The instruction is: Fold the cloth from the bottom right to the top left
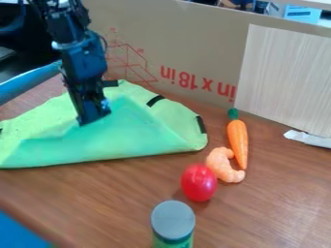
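Under the fingers (pixel 97 114), cloth (pixel 139 135) (green).

Matt and creased across the cloth (pixel 136 133); smooth and wood-grained on the table (pixel 116 198) beneath it; matt, cardboard-like on the panel (pixel 188 38) behind; glossy on the red oval toy (pixel 199 183) near it.

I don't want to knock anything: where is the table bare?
Below the cloth, left of the grey-lidded can; also right of the carrot and shrimp, below the white scrap. Crowded: carrot, shrimp and red toy together, and the cloth under the arm.
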You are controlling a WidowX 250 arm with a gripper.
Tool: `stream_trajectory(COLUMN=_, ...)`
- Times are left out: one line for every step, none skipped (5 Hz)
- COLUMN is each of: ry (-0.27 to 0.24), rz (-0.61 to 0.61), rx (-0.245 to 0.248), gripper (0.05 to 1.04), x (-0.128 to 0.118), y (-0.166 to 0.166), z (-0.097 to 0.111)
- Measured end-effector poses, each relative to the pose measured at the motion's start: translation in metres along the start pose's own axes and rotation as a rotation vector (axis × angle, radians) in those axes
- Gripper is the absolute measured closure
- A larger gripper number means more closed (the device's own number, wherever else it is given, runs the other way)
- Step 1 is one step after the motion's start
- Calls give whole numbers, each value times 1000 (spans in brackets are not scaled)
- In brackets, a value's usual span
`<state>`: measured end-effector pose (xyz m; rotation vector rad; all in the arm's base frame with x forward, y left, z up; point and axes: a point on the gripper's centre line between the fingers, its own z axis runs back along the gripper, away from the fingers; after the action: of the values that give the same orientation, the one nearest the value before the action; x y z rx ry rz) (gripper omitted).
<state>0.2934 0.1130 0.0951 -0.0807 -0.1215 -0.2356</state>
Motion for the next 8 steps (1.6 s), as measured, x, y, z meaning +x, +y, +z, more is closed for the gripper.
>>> stream_trajectory(ry=5, rz=34, rx=-8, gripper=1026, x=16, y=24, z=1)
stream_trajectory(ry=0, rz=38, rx=-11, gripper=1026, x=30, y=37, z=3)
stream_trajectory(ry=14, rz=42, rx=-31, gripper=1026, x=44, y=49, z=3)
stream_trajectory(ry=24, rz=47, rx=-44, gripper=1026, x=57, y=61, z=3)
stream_trajectory(ry=24, rz=54, rx=-44, gripper=1026, x=71, y=73, z=3)
stream_trajectory(ry=43, rz=62, rx=-44, gripper=1026, x=80, y=88, z=-5)
stream_trajectory(ry=48, rz=76, rx=-27, gripper=1026, x=84, y=107, z=-11)
stream_trajectory(ry=34, rz=78, rx=20, gripper=1026, x=86, y=127, z=-19)
